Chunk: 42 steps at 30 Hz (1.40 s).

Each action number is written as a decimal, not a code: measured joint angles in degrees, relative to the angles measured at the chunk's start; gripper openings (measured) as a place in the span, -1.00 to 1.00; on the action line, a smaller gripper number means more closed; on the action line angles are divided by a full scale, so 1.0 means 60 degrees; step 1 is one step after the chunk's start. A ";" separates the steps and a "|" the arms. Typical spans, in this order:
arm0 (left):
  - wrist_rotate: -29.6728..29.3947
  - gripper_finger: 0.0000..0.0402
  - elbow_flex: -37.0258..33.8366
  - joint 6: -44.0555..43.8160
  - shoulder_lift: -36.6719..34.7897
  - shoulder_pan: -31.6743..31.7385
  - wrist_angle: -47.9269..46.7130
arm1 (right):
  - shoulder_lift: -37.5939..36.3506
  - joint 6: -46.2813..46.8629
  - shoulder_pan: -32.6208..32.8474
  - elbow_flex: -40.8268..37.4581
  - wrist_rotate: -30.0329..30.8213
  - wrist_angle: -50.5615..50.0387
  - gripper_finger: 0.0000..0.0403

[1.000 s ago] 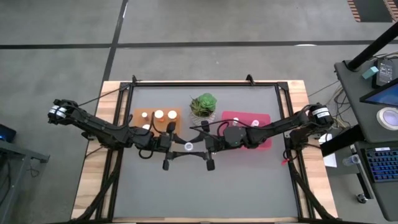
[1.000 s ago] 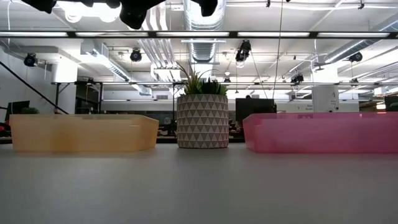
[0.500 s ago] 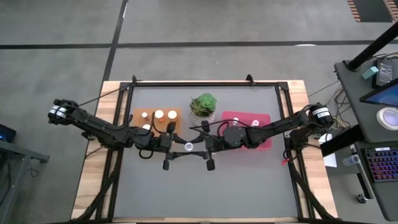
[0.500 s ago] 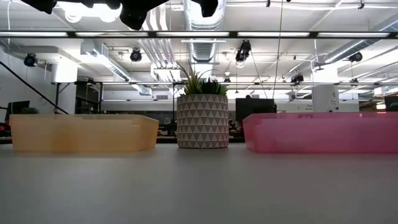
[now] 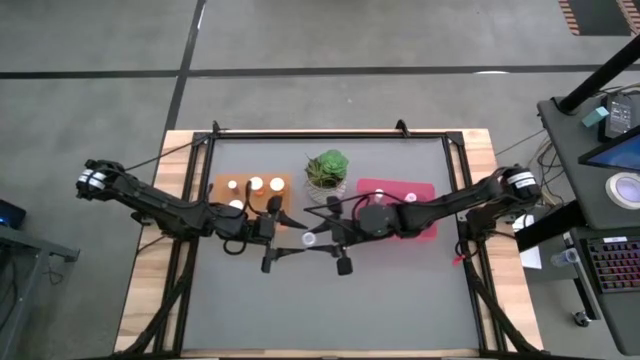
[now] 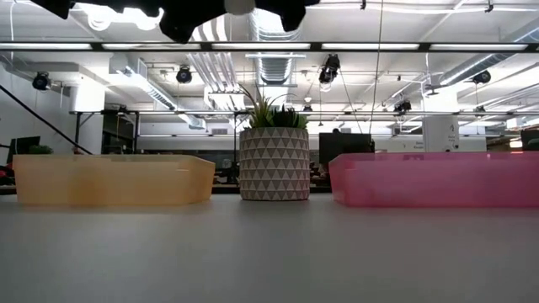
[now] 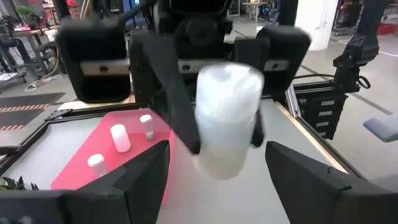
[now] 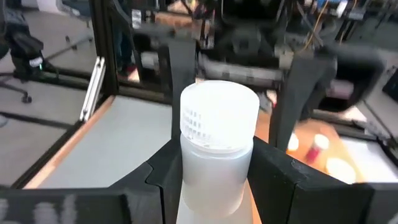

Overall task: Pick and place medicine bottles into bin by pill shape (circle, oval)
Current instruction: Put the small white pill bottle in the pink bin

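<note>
While gripped by right gripper point(image 8: 214, 180), bottle point(image 8: 217, 146): slim, white, ribbed cap.

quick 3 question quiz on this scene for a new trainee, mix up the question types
1. True or false: the white bottle lies in a tray.
2. What stands between the orange tray and the pink tray? A) plant B) cup C) box
3. Fill in: the ___ gripper is shut on the white bottle.

Key: 1 false, it is held up in the air above the table. 2 A. 3 right; the right gripper clamps it between its two fingers.
</note>
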 joint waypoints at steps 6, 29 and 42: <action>0.0000 0.25 0.0018 0.0004 -0.0018 0.0000 0.0003 | -0.0342 0.0572 0.0000 -0.0003 0.0007 -0.1692 -0.29; -0.0033 0.25 0.0251 0.0339 0.1882 0.0244 0.1860 | -0.0196 0.1010 0.0000 -0.0003 0.0032 -0.2681 -0.29; -0.0032 -0.18 0.0262 0.0594 0.1909 0.0248 0.2006 | -0.0196 0.1075 0.0000 -0.0003 0.0032 -0.2557 -0.29</action>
